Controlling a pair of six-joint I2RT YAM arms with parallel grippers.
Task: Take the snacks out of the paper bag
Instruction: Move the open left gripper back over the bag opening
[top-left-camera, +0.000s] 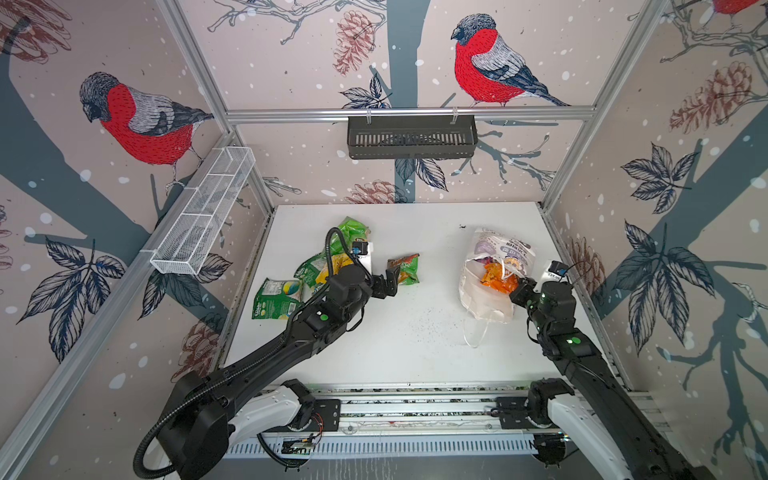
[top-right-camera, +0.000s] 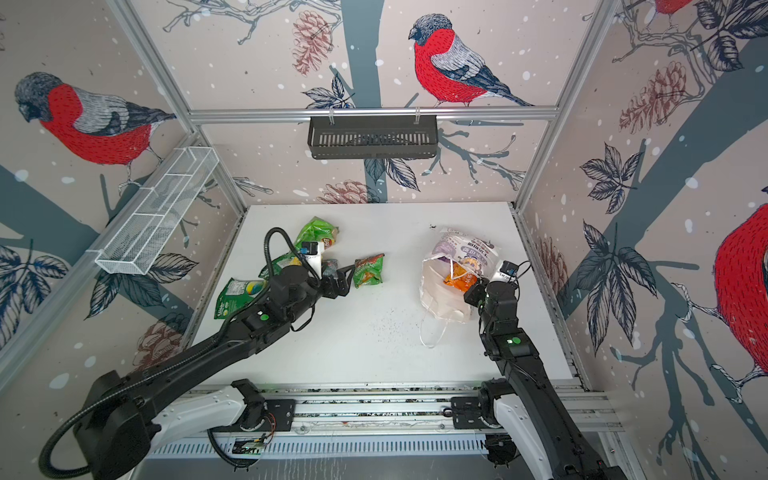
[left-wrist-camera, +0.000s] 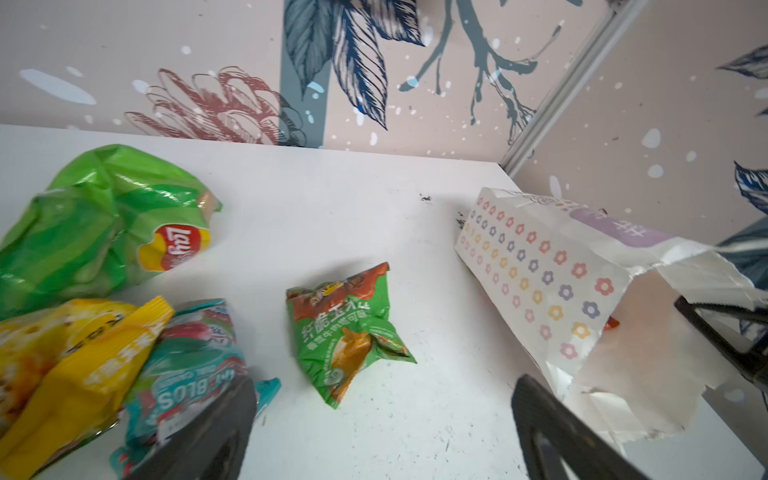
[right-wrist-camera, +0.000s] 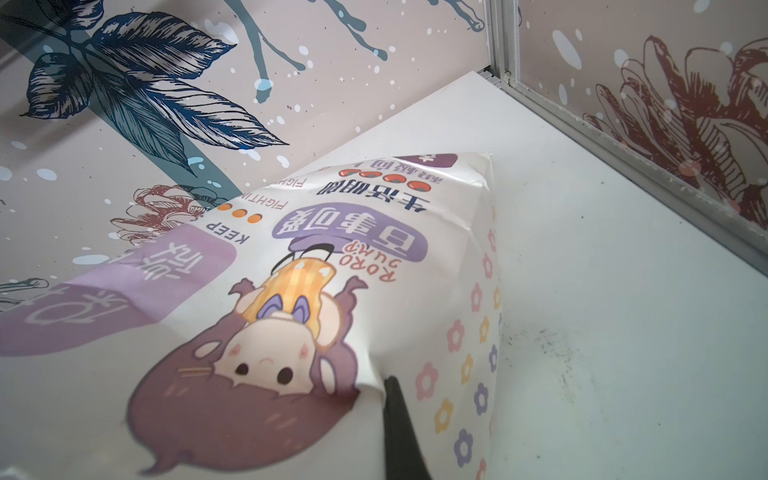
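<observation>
The white paper bag (top-left-camera: 486, 299) (top-right-camera: 440, 295) lies on its side at the right, mouth toward the front, with an orange packet (top-left-camera: 496, 280) (top-right-camera: 459, 280) showing inside. My right gripper (top-left-camera: 521, 286) (right-wrist-camera: 386, 386) is shut on the bag's upper rim and holds the mouth up. Several snacks lie on the left: a green-and-orange packet (top-left-camera: 405, 268) (left-wrist-camera: 349, 328), a green Lay's bag (top-left-camera: 351, 230) (left-wrist-camera: 104, 220), a yellow one (left-wrist-camera: 62, 361), a teal one (left-wrist-camera: 191, 365) and a flat green one (top-left-camera: 276, 299). Just in front of the green-and-orange packet, my left gripper (top-left-camera: 388, 282) (left-wrist-camera: 382, 388) is open and empty.
The bag's cord handle (top-left-camera: 478, 332) trails toward the front. Dark crumbs (top-left-camera: 419, 328) dot the white table's middle (top-left-camera: 415, 232). A white wire basket (top-left-camera: 203, 212) hangs on the left wall and a black basket (top-left-camera: 411, 137) on the rear rail.
</observation>
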